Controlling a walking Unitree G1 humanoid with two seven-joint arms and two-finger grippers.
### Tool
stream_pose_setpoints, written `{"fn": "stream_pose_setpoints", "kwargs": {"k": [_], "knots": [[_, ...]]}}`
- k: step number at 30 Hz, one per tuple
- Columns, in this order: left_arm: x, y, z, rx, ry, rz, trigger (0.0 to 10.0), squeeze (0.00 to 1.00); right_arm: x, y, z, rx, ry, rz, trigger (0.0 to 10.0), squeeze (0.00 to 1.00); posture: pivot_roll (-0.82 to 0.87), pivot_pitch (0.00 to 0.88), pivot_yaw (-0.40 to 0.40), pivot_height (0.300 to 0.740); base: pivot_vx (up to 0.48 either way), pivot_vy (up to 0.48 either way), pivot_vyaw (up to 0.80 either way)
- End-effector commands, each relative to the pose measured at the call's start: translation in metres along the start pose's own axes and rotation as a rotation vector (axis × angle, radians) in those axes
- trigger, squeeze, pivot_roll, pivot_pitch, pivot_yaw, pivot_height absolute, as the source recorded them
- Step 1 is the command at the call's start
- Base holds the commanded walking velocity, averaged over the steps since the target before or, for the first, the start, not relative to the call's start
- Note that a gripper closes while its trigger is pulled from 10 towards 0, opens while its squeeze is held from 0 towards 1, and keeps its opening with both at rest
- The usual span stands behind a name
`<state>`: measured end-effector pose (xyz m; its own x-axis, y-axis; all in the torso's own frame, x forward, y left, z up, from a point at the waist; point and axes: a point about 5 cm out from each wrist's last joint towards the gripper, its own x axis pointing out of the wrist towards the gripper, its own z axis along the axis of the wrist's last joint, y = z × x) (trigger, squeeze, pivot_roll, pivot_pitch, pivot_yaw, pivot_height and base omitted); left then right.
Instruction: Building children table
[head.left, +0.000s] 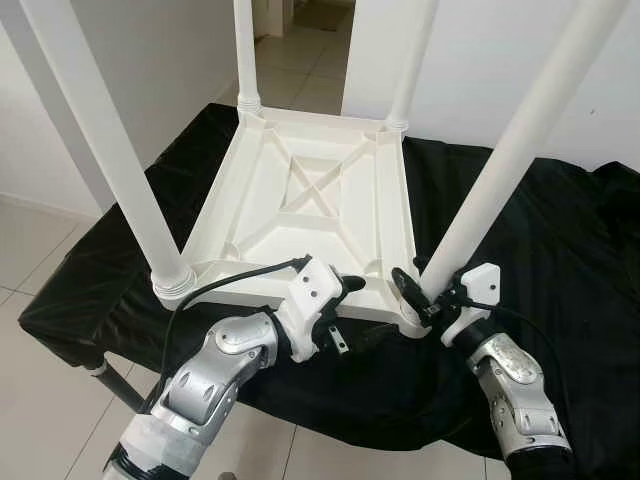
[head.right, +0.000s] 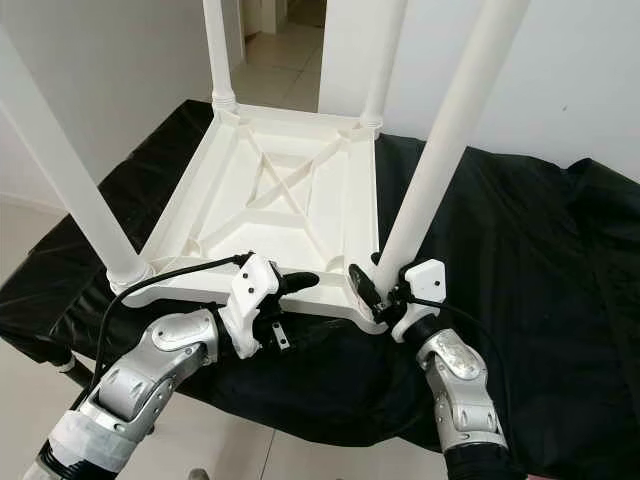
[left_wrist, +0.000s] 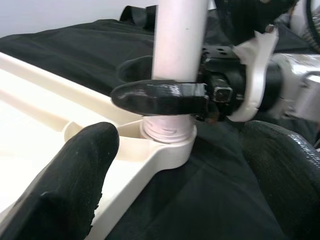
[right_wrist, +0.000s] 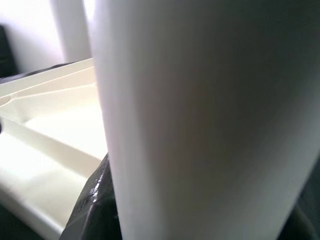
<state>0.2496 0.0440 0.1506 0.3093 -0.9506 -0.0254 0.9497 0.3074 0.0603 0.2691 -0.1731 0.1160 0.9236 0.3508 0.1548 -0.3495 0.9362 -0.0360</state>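
Closest to the camera, the right hand (head.left: 424, 292) is clamped on the near-right leg (head.left: 500, 190) just above its socket, while the left hand (head.left: 345, 290) sits with fingers apart on the near edge of the upside-down tabletop (head.left: 300, 200), which lies on the black-draped counter (head.left: 560, 260) with all four legs up. Biggest risk I'd guess: that leg isn't fully seated, so twisting it off-axis could jam it. The light tabletop could also slide on the cloth if the left hand isn't really pinning it.
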Motion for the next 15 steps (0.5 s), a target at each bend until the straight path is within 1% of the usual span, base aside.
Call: {"fn": "stream_pose_setpoints", "kwargs": {"k": [1,3,4,5,6,8,9,10,11,12,13,15], "knots": [[0.001,0.001,-0.001,-0.003,0.008,-0.020,10.0,0.00,-0.004,-0.003,-0.004,0.003,0.018,-0.080,10.0,0.00,-0.06,0.000,-0.051,0.740,0.000,0.000,0.00],[0.001,0.001,0.000,-0.003,0.007,-0.020,10.0,0.00,-0.006,-0.004,-0.006,-0.004,0.025,-0.195,10.0,0.00,-0.05,0.000,-0.048,0.740,0.000,0.000,0.00],[0.000,0.001,0.000,-0.001,0.007,-0.019,10.0,0.00,-0.006,-0.002,-0.007,0.011,0.026,-0.232,10.0,0.00,-0.05,0.000,-0.046,0.740,0.000,0.000,0.00],[0.000,0.001,0.000,-0.001,0.008,-0.018,10.0,0.00,-0.007,0.000,-0.008,0.006,0.039,-0.271,10.0,0.00,-0.05,0.000,-0.046,0.740,0.000,0.000,0.00],[0.000,0.001,0.000,-0.001,0.008,-0.018,10.0,0.00,-0.007,0.000,-0.008,0.006,0.039,-0.271,10.0,0.00,-0.05,0.000,-0.046,0.740,0.000,0.000,0.00],[0.000,0.001,0.000,-0.002,0.010,-0.016,10.0,0.00,-0.007,0.006,-0.013,0.014,0.071,-0.353,10.0,0.00,-0.05,0.000,-0.047,0.740,0.000,0.000,0.00],[0.000,0.001,0.000,-0.002,0.010,-0.016,10.0,0.00,-0.007,0.006,-0.013,0.014,0.071,-0.353,10.0,0.00,-0.05,0.000,-0.047,0.740,0.000,0.000,0.00],[0.000,0.001,-0.001,-0.001,0.011,-0.014,10.0,0.00,-0.008,0.008,-0.017,0.007,0.096,-0.412,10.0,0.00,-0.05,0.000,-0.057,0.740,0.000,0.000,0.00],[-0.001,0.001,-0.002,0.001,0.013,-0.005,10.0,0.00,-0.007,0.012,-0.019,0.020,0.113,-0.469,10.0,0.00,-0.04,0.000,-0.055,0.740,0.000,0.000,0.00],[-0.001,0.001,-0.002,0.001,0.013,-0.005,10.0,0.00,-0.007,0.012,-0.019,0.020,0.113,-0.469,10.0,0.00,-0.04,0.000,-0.055,0.740,0.000,0.000,0.00],[-0.002,0.000,-0.003,0.000,0.014,0.012,10.0,0.00,-0.004,0.020,-0.020,0.056,0.125,-0.512,10.0,0.00,-0.05,0.000,-0.058,0.740,0.000,0.000,0.00],[-0.003,0.000,-0.004,-0.006,0.012,0.018,10.0,0.00,-0.004,0.022,-0.019,0.064,0.121,-0.513,10.0,0.00,-0.05,0.000,-0.058,0.740,0.000,0.000,0.00]]}}
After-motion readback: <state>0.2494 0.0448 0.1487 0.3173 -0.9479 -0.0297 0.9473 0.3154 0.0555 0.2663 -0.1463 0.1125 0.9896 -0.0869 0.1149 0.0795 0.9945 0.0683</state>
